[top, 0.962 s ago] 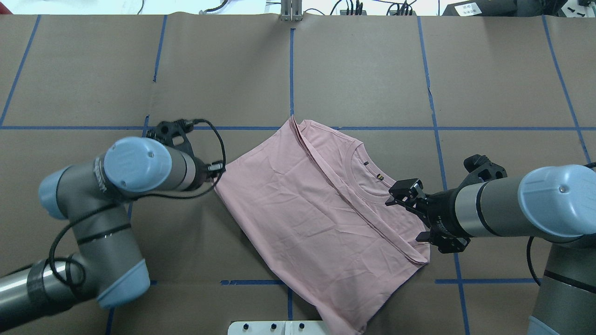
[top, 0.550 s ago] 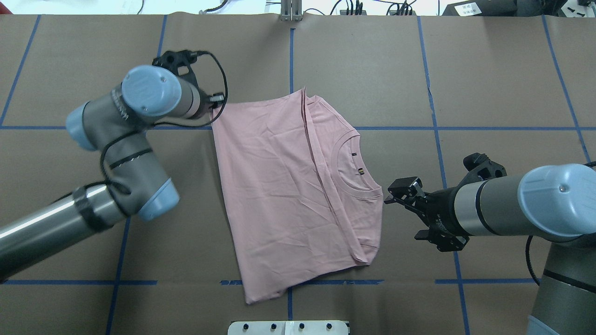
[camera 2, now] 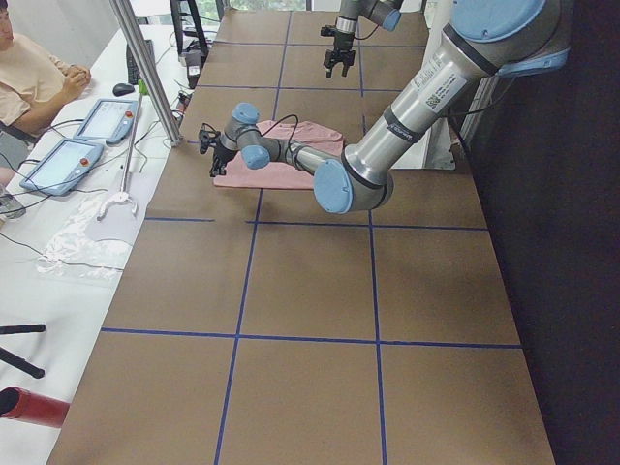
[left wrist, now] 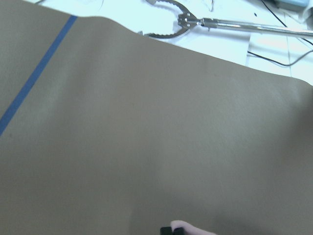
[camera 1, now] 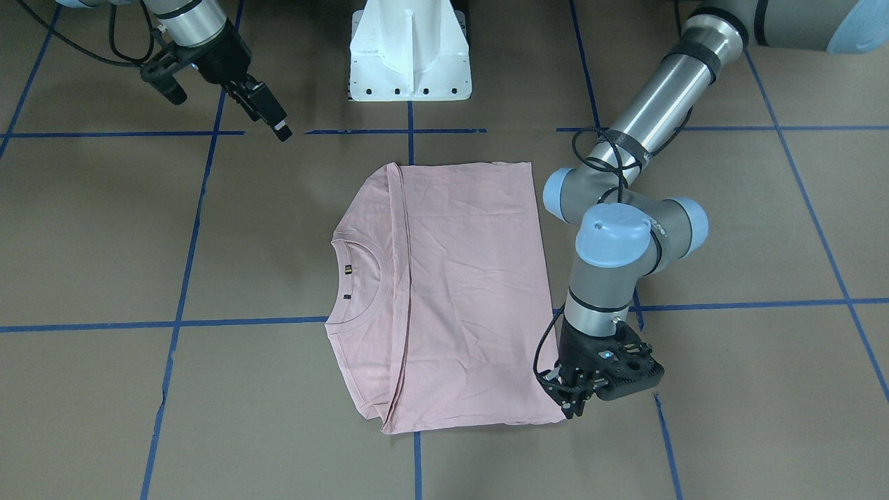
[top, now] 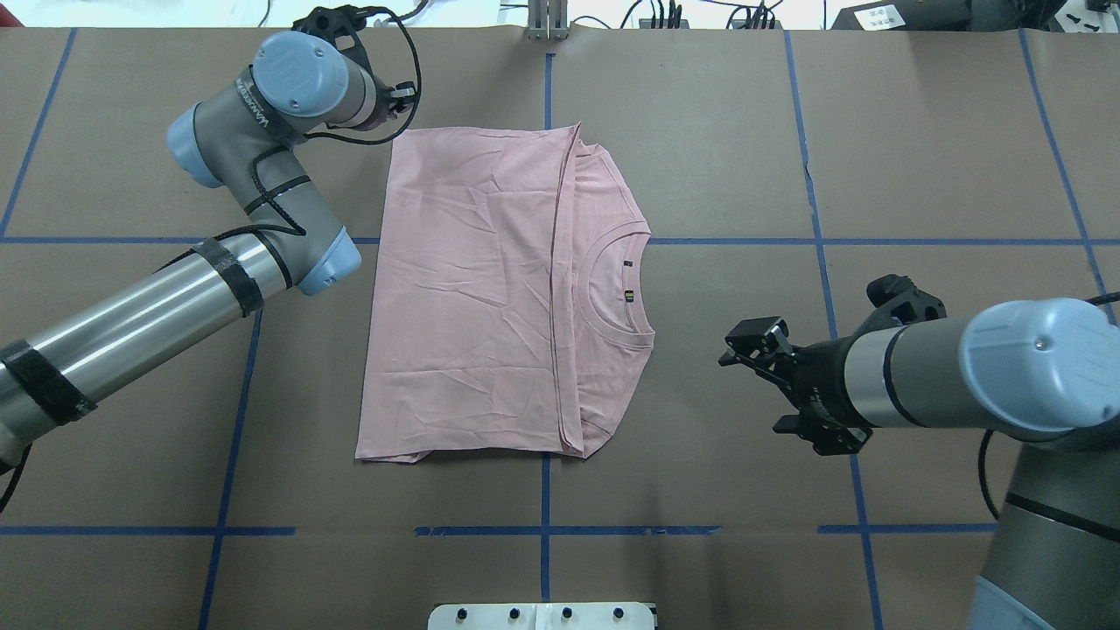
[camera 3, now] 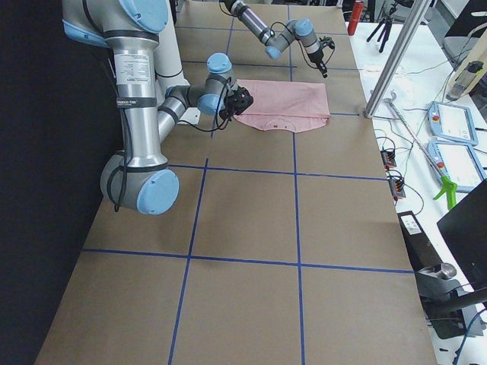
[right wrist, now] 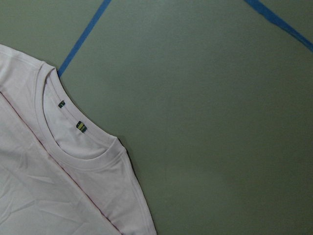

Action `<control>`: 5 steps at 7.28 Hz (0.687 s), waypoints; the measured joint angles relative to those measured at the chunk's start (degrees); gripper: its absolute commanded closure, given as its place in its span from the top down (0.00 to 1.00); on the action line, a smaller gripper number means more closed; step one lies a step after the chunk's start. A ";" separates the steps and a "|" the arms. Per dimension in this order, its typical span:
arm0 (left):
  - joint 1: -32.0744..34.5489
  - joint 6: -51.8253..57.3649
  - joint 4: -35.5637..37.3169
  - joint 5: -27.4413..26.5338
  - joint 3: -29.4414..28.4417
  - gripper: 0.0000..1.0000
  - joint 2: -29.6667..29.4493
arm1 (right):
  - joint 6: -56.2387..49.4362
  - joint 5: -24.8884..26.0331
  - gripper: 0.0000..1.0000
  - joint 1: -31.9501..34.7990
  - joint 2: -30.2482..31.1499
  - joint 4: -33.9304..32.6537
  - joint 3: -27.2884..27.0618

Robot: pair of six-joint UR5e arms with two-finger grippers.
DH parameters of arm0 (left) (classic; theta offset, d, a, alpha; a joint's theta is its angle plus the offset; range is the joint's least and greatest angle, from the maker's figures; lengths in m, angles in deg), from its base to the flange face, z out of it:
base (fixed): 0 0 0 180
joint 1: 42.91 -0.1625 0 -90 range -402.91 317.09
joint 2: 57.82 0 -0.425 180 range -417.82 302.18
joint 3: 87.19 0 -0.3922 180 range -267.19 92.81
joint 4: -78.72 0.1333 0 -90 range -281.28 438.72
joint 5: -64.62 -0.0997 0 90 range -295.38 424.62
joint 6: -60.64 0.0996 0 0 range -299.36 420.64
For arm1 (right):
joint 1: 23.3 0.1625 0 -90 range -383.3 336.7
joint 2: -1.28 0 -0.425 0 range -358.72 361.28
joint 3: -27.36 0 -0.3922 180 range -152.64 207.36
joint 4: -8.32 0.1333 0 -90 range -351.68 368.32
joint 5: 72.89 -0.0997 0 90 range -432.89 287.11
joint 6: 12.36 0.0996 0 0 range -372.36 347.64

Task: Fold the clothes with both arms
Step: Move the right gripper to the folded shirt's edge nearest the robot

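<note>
Over on the left, the left gripper (camera 1: pixel 568 401) sits low at the table (top: pixel 787 175). Its fingers look pressed together on the far corner of the T-shirt (top: pixel 472 297). The left wrist view backs that up: a sliver of pink lies right beside a black fingertip (left wrist: pixel 167 230) at the bottom edge. From that pinch the shirt spreads away from the tool, flat and nearly square to the blue tape lines, front side up. A folded layer ends in a straight edge just short of the collar (top: pixel 612 289).

The collar points at the right gripper (top: pixel 759 389), which hangs well apart from the cloth. Its fingers are spread and hold nothing.

My read is that this is the squaring-up step before the next fold. To do it well, the left gripper should settle that corner down flat, with no lift, and open without tugging. Any sideways pull on release could skew the top layer.

Then the right gripper should come in low toward the collar side. It needs every layer at its corner, and both tools should rise together so the fold line lies straight.
</note>
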 measured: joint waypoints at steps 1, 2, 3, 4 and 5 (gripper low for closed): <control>0.30 0.01 -0.46 0.26 2.30 0.74 1.76 | -0.05 0.64 1.00 -0.13 -3.28 -0.36 2.98; 0.42 -0.10 -0.50 1.38 7.94 0.76 5.73 | -0.92 0.89 1.00 -0.88 -7.05 -1.85 6.05; 0.44 -0.48 -0.31 3.94 14.84 0.76 10.69 | -4.99 1.19 1.00 -2.82 -12.20 -6.10 9.16; 0.46 -1.23 -0.09 6.39 21.00 0.76 15.16 | -11.81 1.69 1.00 -5.26 -17.46 -12.25 11.94; 0.47 -2.10 0.03 7.53 24.41 0.76 17.57 | -19.64 2.08 1.00 -7.18 -21.10 -17.14 14.10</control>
